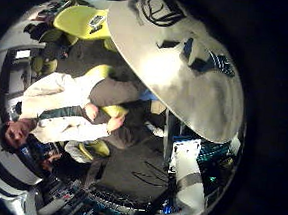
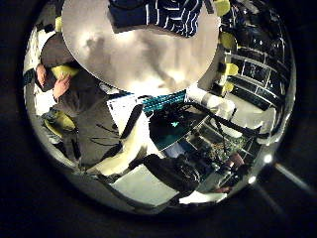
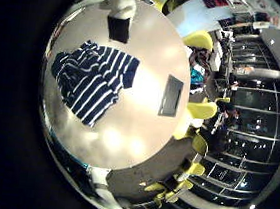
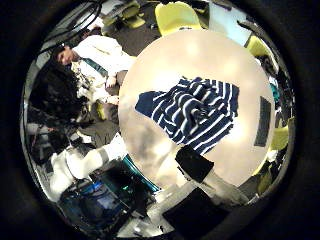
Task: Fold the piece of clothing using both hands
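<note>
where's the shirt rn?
The striped shirt lies spread out on the round table, seen from above in both right palm views, with a dark flat rectangle beside it on the tabletop. Neither hand touches it.

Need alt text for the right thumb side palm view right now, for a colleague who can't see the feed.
A striped piece of clothing lies spread and rumpled, not yet folded, on a round table, seen from well above. A dark flat rectangular object lies on the table near its edge, apart from the clothing. No hand touches the clothing in this view.
</note>
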